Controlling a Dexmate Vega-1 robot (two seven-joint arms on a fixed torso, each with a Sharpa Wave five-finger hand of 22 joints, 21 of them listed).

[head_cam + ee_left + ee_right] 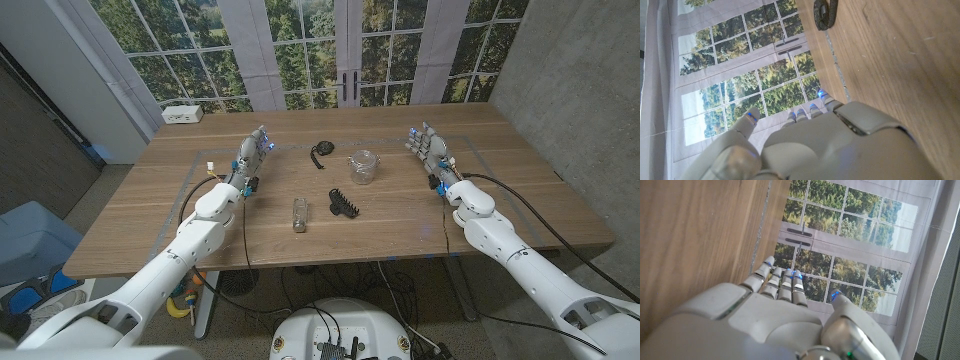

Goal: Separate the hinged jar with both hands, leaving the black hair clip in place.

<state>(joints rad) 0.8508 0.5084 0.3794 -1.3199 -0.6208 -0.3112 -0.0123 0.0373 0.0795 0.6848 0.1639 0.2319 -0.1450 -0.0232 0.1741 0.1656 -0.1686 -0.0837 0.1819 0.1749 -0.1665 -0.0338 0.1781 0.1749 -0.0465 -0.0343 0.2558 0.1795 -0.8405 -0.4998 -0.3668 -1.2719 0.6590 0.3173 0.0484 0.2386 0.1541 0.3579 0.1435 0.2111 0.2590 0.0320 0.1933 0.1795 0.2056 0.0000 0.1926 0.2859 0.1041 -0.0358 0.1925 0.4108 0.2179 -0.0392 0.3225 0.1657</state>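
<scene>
The hinged jar [363, 167] stands upright on the worktop [150, 205], between the two arms and nearer the right robot hand [427, 148], with the black hair clip [344, 203] just in front of it. The right robot hand and the left robot hand [254, 152] hold nothing, fingers extended and close together. Each would have to reach inward.

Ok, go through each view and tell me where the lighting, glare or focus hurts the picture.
Head view: even indoor light, soft shadows; the clear hinged jar is faint against the wood, the black hair clip crisp. Left wrist view: bright printed window panes behind, the left hand close and soft-focused. Right wrist view: similar printed backdrop, the right hand blurred near the lens.
</scene>
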